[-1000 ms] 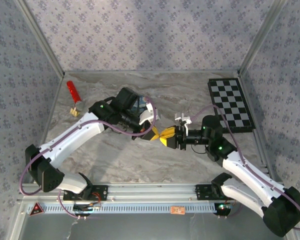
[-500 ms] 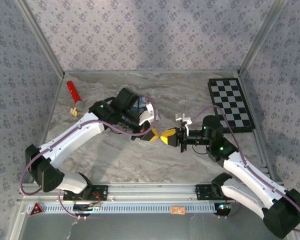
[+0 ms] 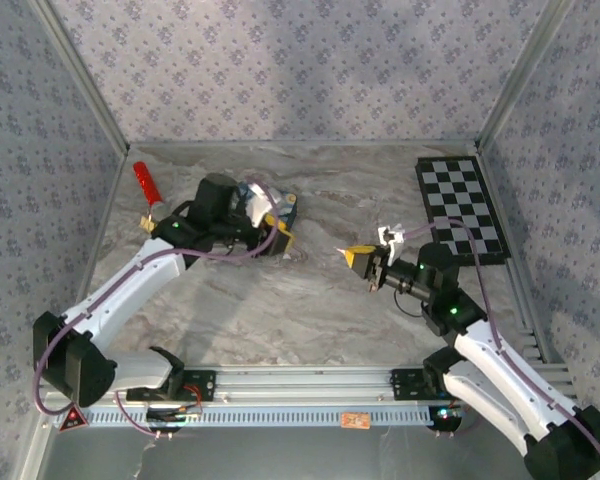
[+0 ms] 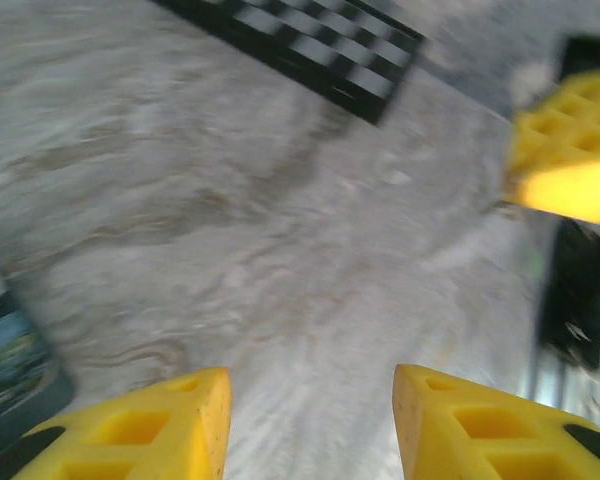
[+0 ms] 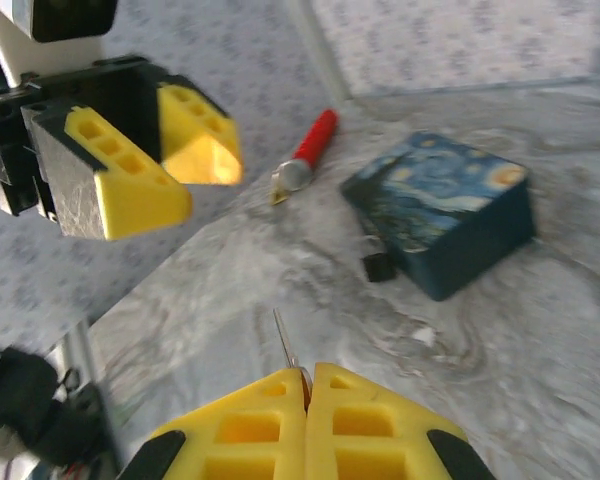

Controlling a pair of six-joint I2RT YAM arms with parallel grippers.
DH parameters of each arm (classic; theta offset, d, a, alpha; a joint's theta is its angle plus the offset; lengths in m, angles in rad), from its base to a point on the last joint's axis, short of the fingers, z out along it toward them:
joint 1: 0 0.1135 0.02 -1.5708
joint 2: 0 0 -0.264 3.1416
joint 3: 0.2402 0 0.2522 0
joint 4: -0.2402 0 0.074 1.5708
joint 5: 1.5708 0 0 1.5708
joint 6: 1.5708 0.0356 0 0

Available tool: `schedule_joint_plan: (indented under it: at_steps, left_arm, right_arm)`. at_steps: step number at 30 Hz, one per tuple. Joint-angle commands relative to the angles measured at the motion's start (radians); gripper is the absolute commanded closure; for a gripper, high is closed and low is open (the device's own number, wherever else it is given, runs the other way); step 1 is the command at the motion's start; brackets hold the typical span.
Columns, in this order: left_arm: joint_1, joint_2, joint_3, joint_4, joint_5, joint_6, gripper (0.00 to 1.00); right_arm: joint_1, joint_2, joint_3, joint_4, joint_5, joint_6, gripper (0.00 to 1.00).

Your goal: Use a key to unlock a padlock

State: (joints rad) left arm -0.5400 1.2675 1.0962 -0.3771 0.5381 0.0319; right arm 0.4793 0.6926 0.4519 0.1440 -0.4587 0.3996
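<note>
**Top external view.** On the grey marble-patterned worktop (image 3: 280, 310) the left gripper (image 3: 278, 232) hovers high above, clear of the blue painted tin (image 3: 289, 204), left of centre and towards the far edge. The right gripper (image 3: 355, 255) hangs right of centre, well apart from it. A black-and-white checkerboard (image 3: 462, 208) lies in the far right corner. A red stick (image 3: 145, 182) and a small tan wooden block (image 3: 148, 223) lie by the left edge.

**Left wrist view.** The left gripper (image 4: 310, 425) is released, with bare worktop showing between its yellow fingers (image 4: 150, 435) and nothing in them. The tin's edge (image 4: 5, 355) is at the left of the picture. The right gripper (image 4: 565, 160) hangs ahead on the right, and the checkerboard (image 4: 310, 45) lies beyond.

**Right wrist view.** The right gripper (image 5: 305, 378) is clenched, and a thin grey metal sliver pokes out from between its pads. I take this to be the key (image 5: 283, 340). The tiny black, blocky padlock (image 5: 378, 267) lies on the worktop just beside a lower corner of the tin (image 5: 435, 205). I cannot tell whether it touches the tin. The left gripper (image 5: 202, 190) hovers wide apart above, and the red stick (image 5: 315, 140) lies behind.

**Handling.** The padlock is probably rigid metal and light, so it is likely to skate on the smooth top at a nudge. I would pinch it across the flat sides of its body, leaving the keyhole end and the shackle free. The tin next to it leaves little room for a finger on that side.
</note>
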Motion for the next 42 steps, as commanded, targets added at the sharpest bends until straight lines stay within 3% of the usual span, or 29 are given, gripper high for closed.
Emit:
schedule_joint_plan:
  at_steps: [1, 7, 15, 26, 42]
  left_arm:
    - [0.094, 0.003, -0.074, 0.157, -0.129, -0.203, 0.54]
    - [0.206, 0.118, -0.188, 0.214, -0.148, -0.318, 0.55]
    - [0.285, 0.255, -0.266, 0.357, -0.181, -0.354, 0.55]
    - [0.288, 0.387, -0.351, 0.644, -0.12, -0.462, 0.55]
    - [0.25, 0.512, -0.28, 0.694, -0.087, -0.47, 0.66]
  right_arm:
    - [-0.008, -0.024, -0.046, -0.018, 0.126, 0.088, 1.0]
    - [-0.005, -0.014, -0.096, 0.043, 0.12, 0.146, 1.0]
    - [0.021, -0.001, -0.093, 0.065, 0.119, 0.156, 1.0]
    - [0.024, 0.002, -0.09, 0.072, 0.114, 0.153, 1.0]
    - [0.025, 0.011, -0.089, 0.082, 0.097, 0.154, 1.0]
